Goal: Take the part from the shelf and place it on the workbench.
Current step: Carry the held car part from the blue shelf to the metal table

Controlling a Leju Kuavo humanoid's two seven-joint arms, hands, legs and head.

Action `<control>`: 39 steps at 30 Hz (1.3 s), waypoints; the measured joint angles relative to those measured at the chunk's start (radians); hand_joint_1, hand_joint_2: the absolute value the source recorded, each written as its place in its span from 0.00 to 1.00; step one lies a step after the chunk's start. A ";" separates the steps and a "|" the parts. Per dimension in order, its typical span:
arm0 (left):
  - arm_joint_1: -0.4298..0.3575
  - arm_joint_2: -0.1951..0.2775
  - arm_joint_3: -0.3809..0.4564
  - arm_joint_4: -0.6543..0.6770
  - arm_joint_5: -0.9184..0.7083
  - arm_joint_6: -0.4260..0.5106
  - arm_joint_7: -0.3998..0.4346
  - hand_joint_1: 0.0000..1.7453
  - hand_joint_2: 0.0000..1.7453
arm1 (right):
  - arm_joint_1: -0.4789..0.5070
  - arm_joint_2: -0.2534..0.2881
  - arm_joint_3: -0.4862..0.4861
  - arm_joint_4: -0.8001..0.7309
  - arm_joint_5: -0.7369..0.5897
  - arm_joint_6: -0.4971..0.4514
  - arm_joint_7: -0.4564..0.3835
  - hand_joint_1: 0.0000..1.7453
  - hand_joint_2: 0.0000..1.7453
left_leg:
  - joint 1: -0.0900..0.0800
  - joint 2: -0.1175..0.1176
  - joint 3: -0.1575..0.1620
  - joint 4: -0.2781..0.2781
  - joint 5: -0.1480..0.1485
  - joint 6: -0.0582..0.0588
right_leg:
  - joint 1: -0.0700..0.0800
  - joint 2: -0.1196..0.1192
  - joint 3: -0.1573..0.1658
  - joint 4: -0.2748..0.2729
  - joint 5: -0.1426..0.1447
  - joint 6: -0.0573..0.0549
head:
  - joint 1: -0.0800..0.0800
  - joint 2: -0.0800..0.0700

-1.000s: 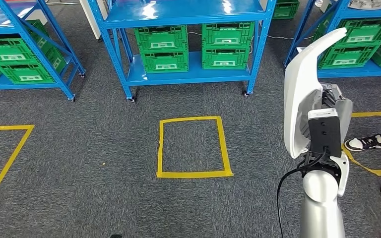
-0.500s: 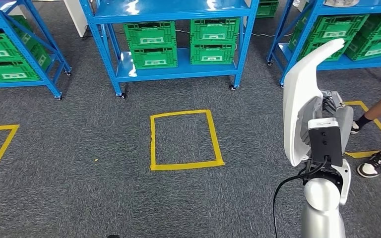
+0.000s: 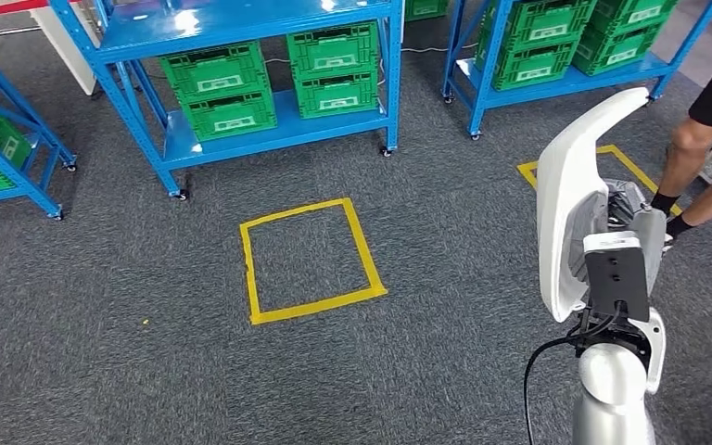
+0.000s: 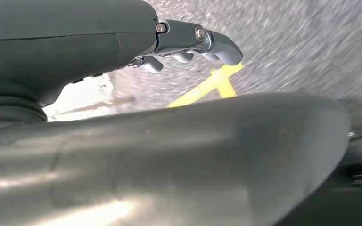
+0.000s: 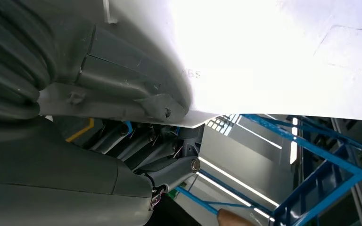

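Above grey carpet, right robot hand [image 3: 623,215] grips upright white part [image 3: 570,199].

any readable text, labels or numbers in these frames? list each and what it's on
Nothing reads with certainty.
Labels on the green crates: white stickers, too small to read.
White part held by the right hand: faint embossed characters, maybe "ABS", too blurred to confirm.
Black camera module on the right wrist: no legible marking.
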 joint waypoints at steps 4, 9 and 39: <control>0.011 0.006 -0.024 0.002 -0.030 -0.009 0.031 0.00 0.00 | 0.010 -0.011 0.000 0.000 -0.005 0.016 -0.002 1.00 1.00 | 0.000 -0.019 0.034 -0.060 0.064 0.011 | 0.001 0.048 -0.008 0.001 0.010 0.007 | 0.000 0.000; 0.010 0.018 -0.029 0.001 -0.010 0.025 0.023 0.00 0.00 | -0.010 -0.031 0.001 0.014 -0.056 0.045 -0.009 1.00 1.00 | -0.006 -0.079 0.111 -0.238 0.121 0.034 | -0.005 0.100 -0.022 -0.007 0.031 0.040 | 0.000 0.000; 0.000 0.038 0.064 0.007 0.266 0.007 -0.073 0.00 0.00 | -0.015 -0.101 0.047 0.197 -0.248 0.027 -0.084 1.00 1.00 | -0.002 -0.068 0.106 -0.232 0.127 0.031 | 0.001 0.099 -0.017 -0.016 0.036 0.041 | 0.006 0.000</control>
